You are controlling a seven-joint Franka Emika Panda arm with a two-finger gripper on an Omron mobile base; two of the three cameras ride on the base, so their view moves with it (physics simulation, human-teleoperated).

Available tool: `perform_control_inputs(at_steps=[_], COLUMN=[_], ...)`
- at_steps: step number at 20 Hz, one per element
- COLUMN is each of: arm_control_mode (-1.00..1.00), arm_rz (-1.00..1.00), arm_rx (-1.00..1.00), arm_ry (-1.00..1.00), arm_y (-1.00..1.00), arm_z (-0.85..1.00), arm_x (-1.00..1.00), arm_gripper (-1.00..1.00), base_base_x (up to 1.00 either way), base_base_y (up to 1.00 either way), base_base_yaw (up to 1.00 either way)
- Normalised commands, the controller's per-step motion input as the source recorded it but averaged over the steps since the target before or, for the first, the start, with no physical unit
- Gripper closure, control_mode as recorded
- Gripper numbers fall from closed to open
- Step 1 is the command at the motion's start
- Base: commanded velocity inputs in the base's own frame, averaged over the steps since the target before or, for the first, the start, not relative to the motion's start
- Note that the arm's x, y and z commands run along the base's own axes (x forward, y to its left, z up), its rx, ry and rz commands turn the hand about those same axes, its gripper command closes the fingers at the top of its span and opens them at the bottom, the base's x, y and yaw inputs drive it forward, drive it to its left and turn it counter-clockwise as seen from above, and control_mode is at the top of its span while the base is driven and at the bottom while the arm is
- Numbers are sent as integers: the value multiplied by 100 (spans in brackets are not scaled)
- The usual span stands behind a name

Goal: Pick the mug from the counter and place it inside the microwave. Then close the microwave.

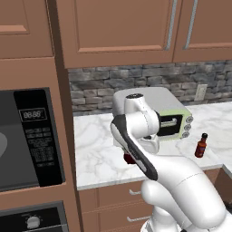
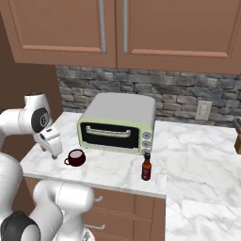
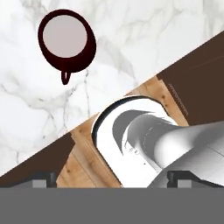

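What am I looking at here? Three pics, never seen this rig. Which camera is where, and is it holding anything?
It is a rendered kitchen with a white robot arm on a driving base. Two pictures come from cameras on the base, behind the arm to its left and right. The third looks down from the hand.

On the counter stand a dark red mug, a toaster oven and a small sauce bottle. The microwave sits in the cabinet wall to the left.

The gripper hangs beside the mug, jaws open, holding nothing. In the hand picture the mug stands untouched.

Base views flanking counter [image 2: 188, 155]; hand view overhead.
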Motion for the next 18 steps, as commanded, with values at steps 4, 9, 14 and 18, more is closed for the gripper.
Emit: perform_control_inputs(at_steps=[4,9,14,18], arm_control_mode=[-100,-100,-100,-100], arm_rz=[-5,0,0,0], arm_rx=[0,0,0,0], arm_ry=[0,0,0,0], arm_y=[-17,-8,0,-2], arm_z=[-39,-21,-21,-18], arm_x=[23,20,12,4], arm_gripper=[-100,-100,-100,-100], base_base_x=[0,0,0,0], base_base_y=[0,0,0,0], base_base_yaw=[0,0,0,0])
